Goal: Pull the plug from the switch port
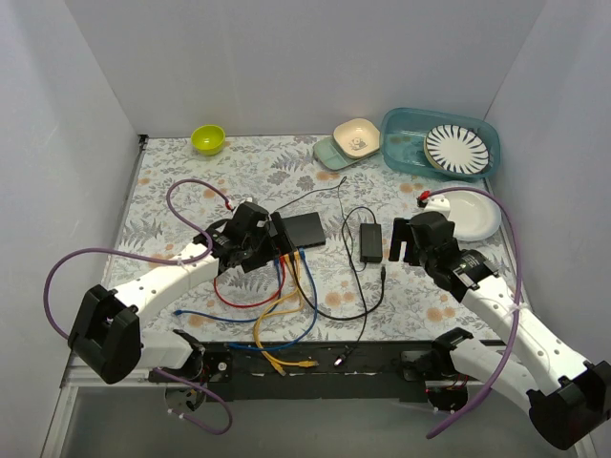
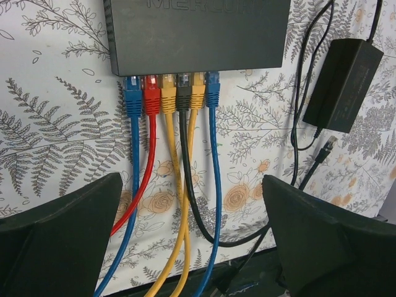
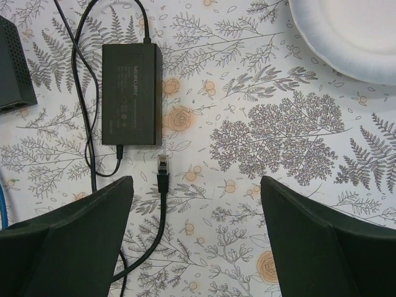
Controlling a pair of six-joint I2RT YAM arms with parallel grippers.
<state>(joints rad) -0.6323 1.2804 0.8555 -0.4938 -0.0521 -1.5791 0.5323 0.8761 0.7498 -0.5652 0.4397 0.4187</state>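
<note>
The flat black switch (image 1: 304, 229) lies mid-table, and in the left wrist view (image 2: 195, 34) several plugs sit in its near edge: blue (image 2: 133, 99), red (image 2: 151, 99), yellow (image 2: 168, 96), black (image 2: 183, 96), yellow (image 2: 197, 93), blue (image 2: 213, 90). My left gripper (image 1: 258, 243) hovers over their cables just short of the switch, open and empty (image 2: 192, 179). My right gripper (image 1: 406, 243) is open and empty (image 3: 197, 182) beside a loose black plug (image 3: 162, 170) that lies unplugged on the cloth.
A black power adapter (image 1: 370, 241) lies right of the switch (image 3: 131, 93). A white plate (image 1: 473, 215) sits right of my right gripper. A teal tub (image 1: 401, 143), small dishes and a green bowl (image 1: 207, 139) stand at the back. Coloured cables trail to the front edge.
</note>
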